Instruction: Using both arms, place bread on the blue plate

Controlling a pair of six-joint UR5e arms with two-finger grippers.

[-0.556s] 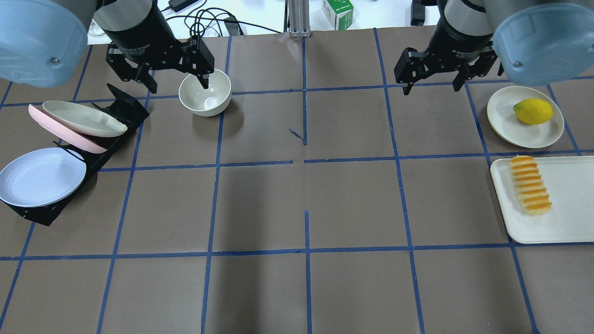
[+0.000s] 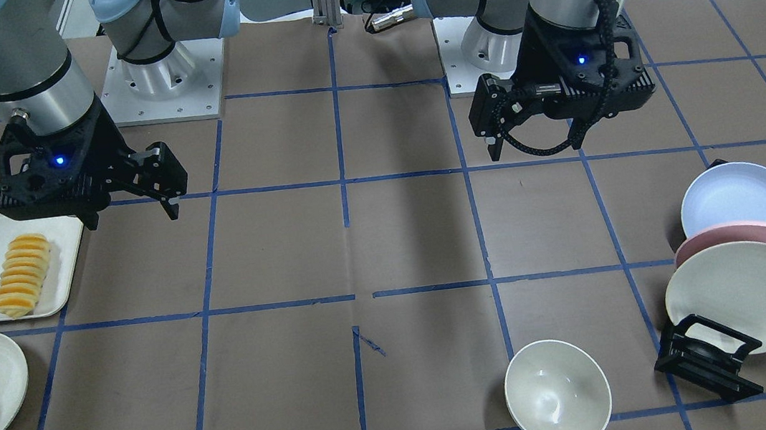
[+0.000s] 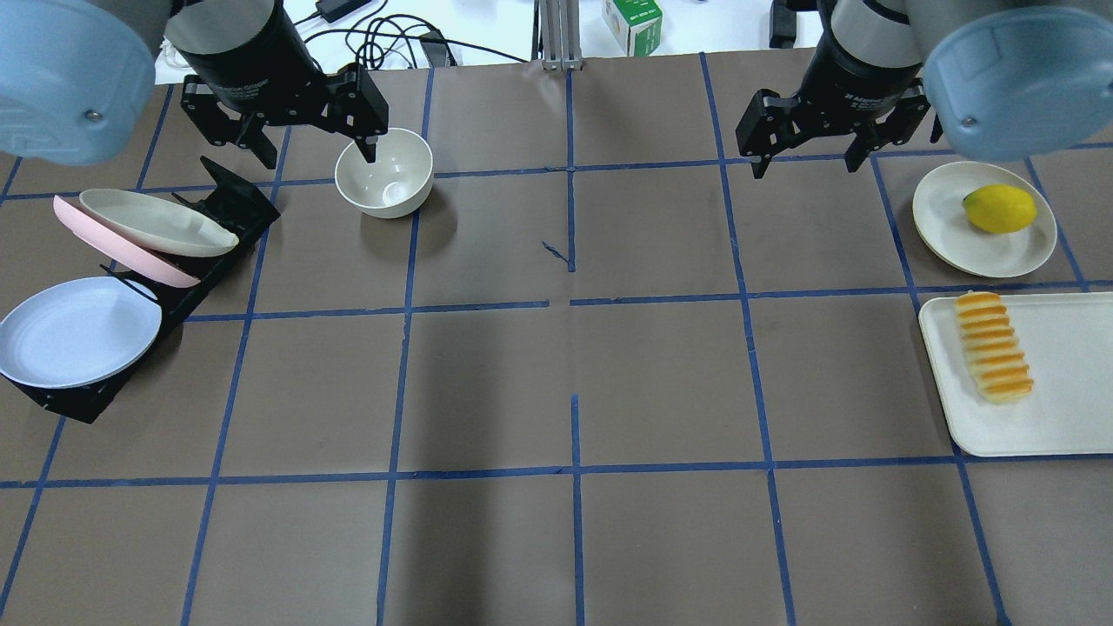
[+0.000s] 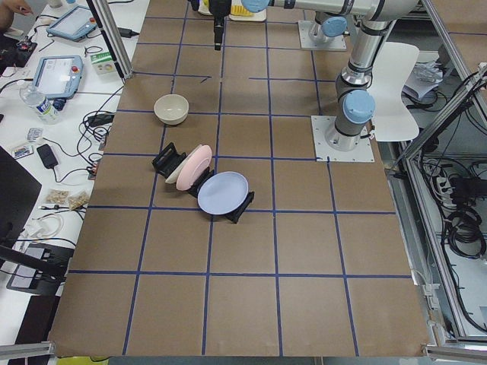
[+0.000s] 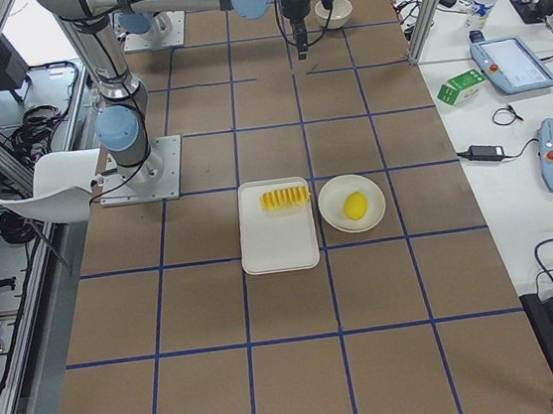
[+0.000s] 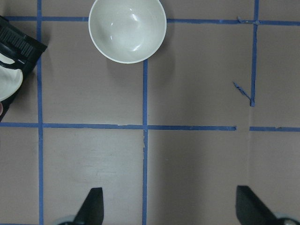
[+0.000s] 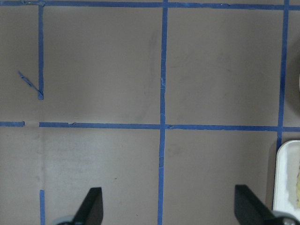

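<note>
The bread (image 3: pixel 993 359), a ridged orange-yellow loaf, lies on a white tray (image 3: pixel 1061 417) at the right edge; it also shows in the front view (image 2: pixel 22 276). The blue plate (image 3: pixel 74 330) leans in a black rack (image 3: pixel 228 202) at the far left, and shows in the front view (image 2: pixel 742 199) too. My left gripper (image 3: pixel 317 148) hangs open and empty above the table beside the white bowl (image 3: pixel 384 174). My right gripper (image 3: pixel 807 161) hangs open and empty over bare table, well apart from the tray. The wrist views show the fingertips of both grippers spread wide.
A pink plate (image 3: pixel 130 252) and a cream plate (image 3: pixel 156 223) lean in the same rack. A yellow fruit (image 3: pixel 998 209) sits on a cream plate (image 3: pixel 948 226) beyond the tray. Brown table with blue tape lines lies between.
My left gripper has shifted very slightly left. My right gripper has barely moved. Nothing was grasped.
</note>
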